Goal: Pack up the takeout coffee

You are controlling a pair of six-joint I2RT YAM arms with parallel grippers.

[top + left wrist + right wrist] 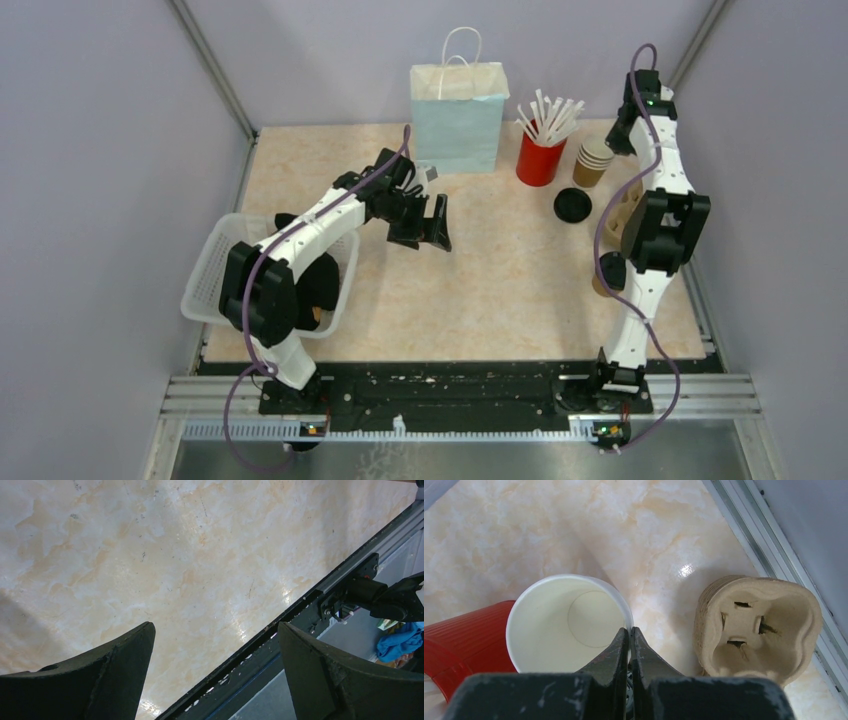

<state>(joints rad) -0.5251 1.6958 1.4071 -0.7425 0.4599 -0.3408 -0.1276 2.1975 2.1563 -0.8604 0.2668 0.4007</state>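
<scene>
Right jaws astride partly hidden cup

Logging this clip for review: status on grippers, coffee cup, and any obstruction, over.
Left gripper open, over table. Right gripper shut on cup rim, cup lidless. Red cup and cardboard tray flank it, nothing blocking.

The tabletop is glossy and marble-patterned. The paper cup is smooth and white inside, the red cup finely ribbed, the pulp carrier rough and matt. The left fingers look like matt black plastic.
</scene>
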